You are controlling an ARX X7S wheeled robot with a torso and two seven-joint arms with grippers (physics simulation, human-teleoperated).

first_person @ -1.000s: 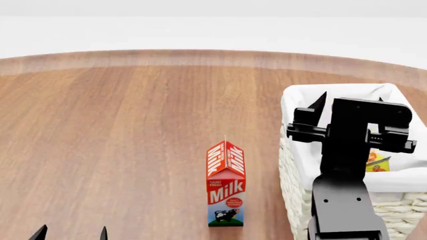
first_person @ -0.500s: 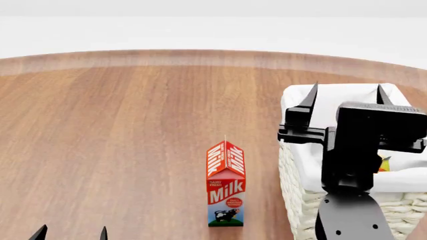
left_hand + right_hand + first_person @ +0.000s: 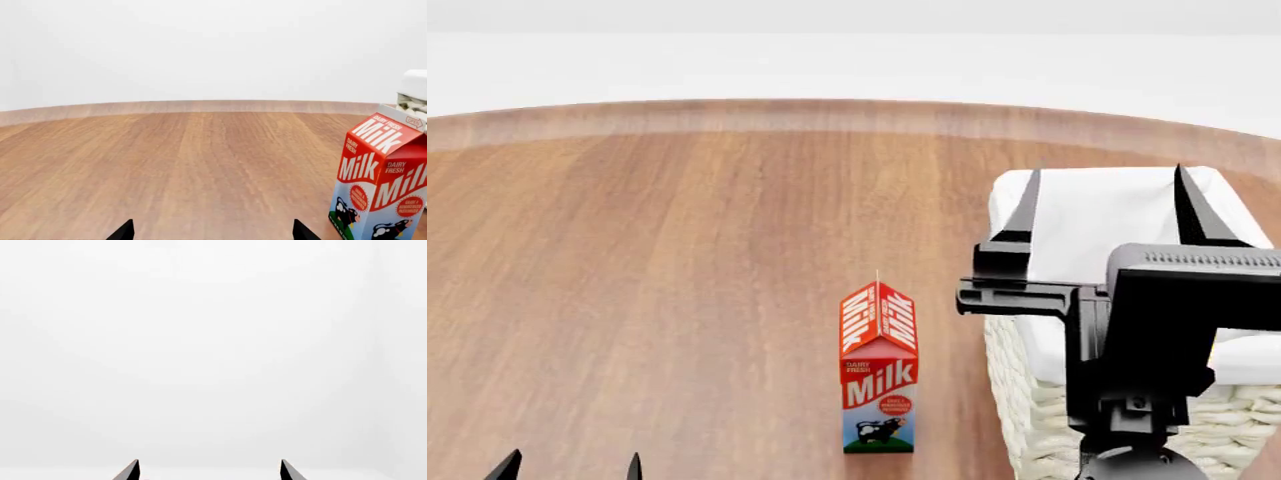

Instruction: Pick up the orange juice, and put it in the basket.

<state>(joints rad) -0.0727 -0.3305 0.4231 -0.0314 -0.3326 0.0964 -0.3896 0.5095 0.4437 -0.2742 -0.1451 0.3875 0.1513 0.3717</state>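
Note:
The basket [image 3: 1034, 415], cream wicker with a white cloth liner, stands at the right of the wooden table; one corner of it shows in the left wrist view [image 3: 413, 92]. My right gripper [image 3: 1108, 205] hovers over it, fingers pointing up and spread wide, nothing between them. The right wrist view shows the gripper [image 3: 209, 471] open against plain white. The orange juice is hidden: my right arm covers much of the basket's inside. My left gripper [image 3: 570, 468] stays low at the near left, open and empty, as the left wrist view also shows [image 3: 212, 232].
A red-and-white Milk carton [image 3: 878, 370] stands upright on the table just left of the basket, and it fills the side of the left wrist view [image 3: 380, 185]. The table's curved far edge [image 3: 827, 105] runs across the back.
My right gripper has lifted and tilted upward above the basket. The yellow carton seen lying inside the basket before is now covered by the arm. The left arm has not moved.

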